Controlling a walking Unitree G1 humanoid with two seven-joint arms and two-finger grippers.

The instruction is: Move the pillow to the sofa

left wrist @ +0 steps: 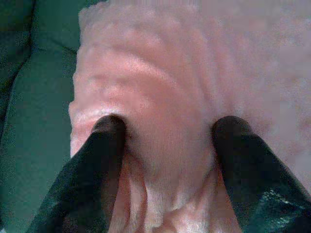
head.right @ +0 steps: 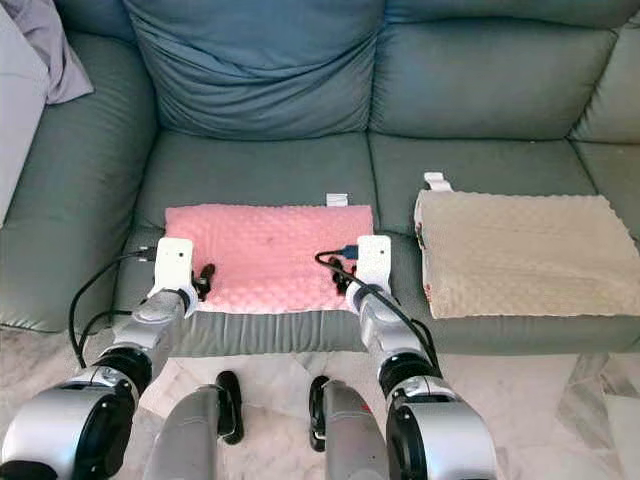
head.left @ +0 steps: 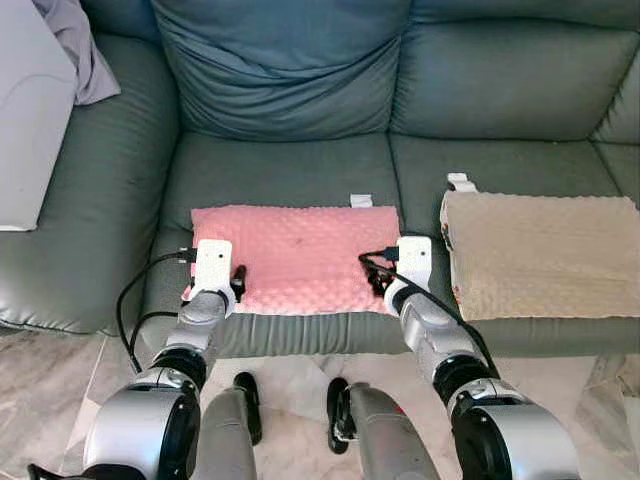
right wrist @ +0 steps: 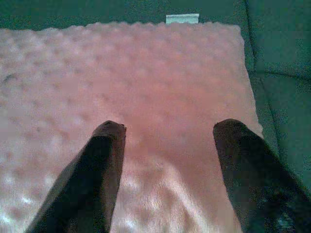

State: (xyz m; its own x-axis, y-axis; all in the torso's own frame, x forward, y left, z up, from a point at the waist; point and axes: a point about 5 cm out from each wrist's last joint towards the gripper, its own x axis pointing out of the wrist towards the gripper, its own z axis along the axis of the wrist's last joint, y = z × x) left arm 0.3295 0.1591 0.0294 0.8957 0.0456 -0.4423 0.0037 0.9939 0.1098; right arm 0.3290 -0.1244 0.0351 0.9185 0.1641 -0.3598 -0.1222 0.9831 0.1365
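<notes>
silver arms, white wrist blocks, black cables, black fingers

Grey-green leather sofa, slumped back cushion, pale marble floor, soft daylight

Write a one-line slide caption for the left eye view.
Both grippers, left and right, rest open on a pink pillow lying on the sofa.
</notes>
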